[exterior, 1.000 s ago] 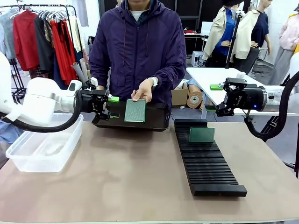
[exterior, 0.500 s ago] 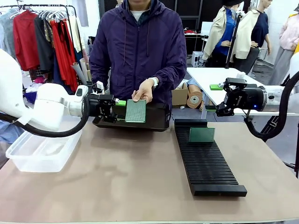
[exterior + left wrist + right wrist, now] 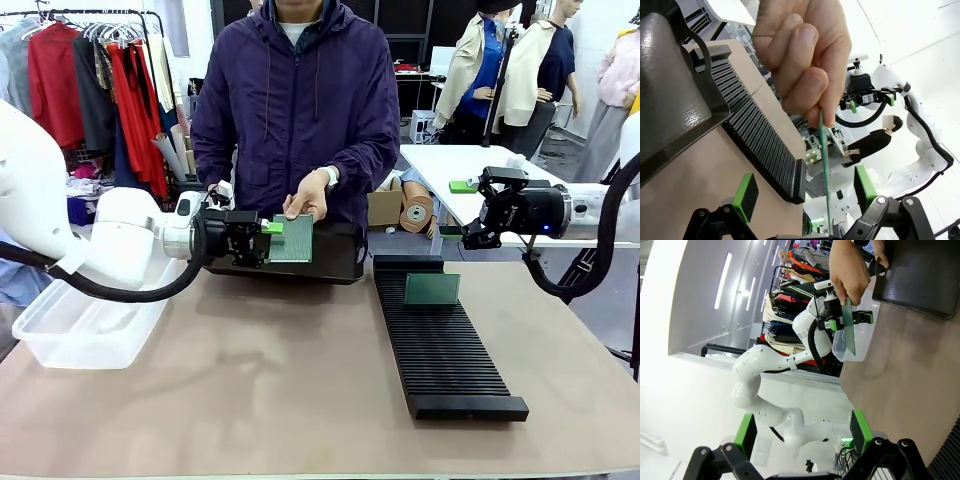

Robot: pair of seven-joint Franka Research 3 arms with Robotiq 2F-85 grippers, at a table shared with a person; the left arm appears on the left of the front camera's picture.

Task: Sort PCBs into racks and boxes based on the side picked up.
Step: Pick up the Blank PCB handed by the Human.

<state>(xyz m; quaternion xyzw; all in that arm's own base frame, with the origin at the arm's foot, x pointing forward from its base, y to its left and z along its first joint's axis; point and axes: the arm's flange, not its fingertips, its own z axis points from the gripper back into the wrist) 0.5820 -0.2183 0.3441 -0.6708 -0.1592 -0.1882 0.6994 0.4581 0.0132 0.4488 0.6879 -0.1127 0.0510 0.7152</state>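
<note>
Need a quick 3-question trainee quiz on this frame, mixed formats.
1. True or false: the left gripper is shut on the PCB in the person's hand.
2. Where does the other PCB stand? A) box B) rack C) tray
3. Fill in: the right gripper is ___.
Key: 1 false, its jaws stand open on either side of the board; 2 B; 3 open.

A tan counter [image 3: 270, 390] carries a clear plastic box [image 3: 95, 322] at its left edge and a long black slotted rack [image 3: 445, 360] right of centre.
</note>
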